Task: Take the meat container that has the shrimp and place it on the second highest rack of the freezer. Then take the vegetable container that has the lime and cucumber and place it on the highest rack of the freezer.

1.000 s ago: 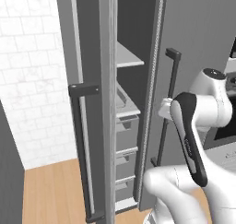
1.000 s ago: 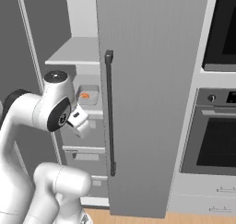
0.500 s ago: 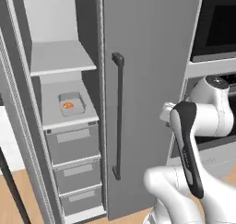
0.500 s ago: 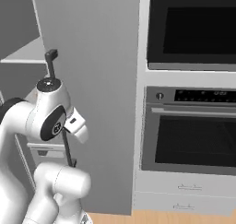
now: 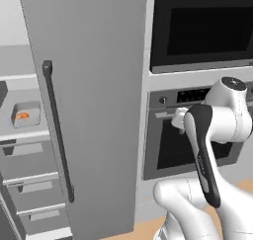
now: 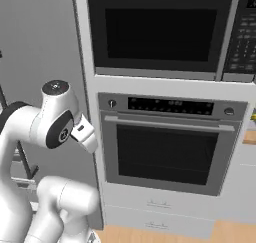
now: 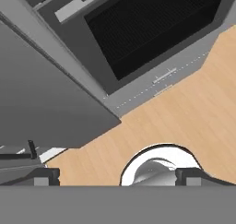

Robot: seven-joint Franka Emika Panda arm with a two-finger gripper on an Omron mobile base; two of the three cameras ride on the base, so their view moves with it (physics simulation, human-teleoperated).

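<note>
1. The white arm stood folded close over its base, elbow raised and wrist bent downward in front of the wall oven point(image 6: 167, 152), so that the hand camera looked down at the wooden floor point(image 7: 184, 112).
2. The gripper point(image 7: 117, 174) hung with its jaws spread wide and nothing between them; its two dark fingertips point(image 7: 44, 176) showed far apart at the bottom of the hand view.
3. In the left base view the gripper's pale hand point(image 5: 179, 119) sat just in front of the oven's handle bar, though whether it touched the bar could not be told.
4. One meat container point(image 5: 25, 115) holding something orange, the shrimp, rested on a freezer shelf point(image 5: 29, 135) at the far left, well apart from the gripper.
5. One tall grey door point(image 5: 94, 100) stood closed between that shelf and the oven, carrying one long dark handle point(image 5: 57, 130).
6. Below the shelf, three drawers point(image 5: 32, 187) were stacked.
7. Two ovens appeared in the cabinet column: one microwave point(image 6: 160, 32) above, one wall oven below it.
</note>
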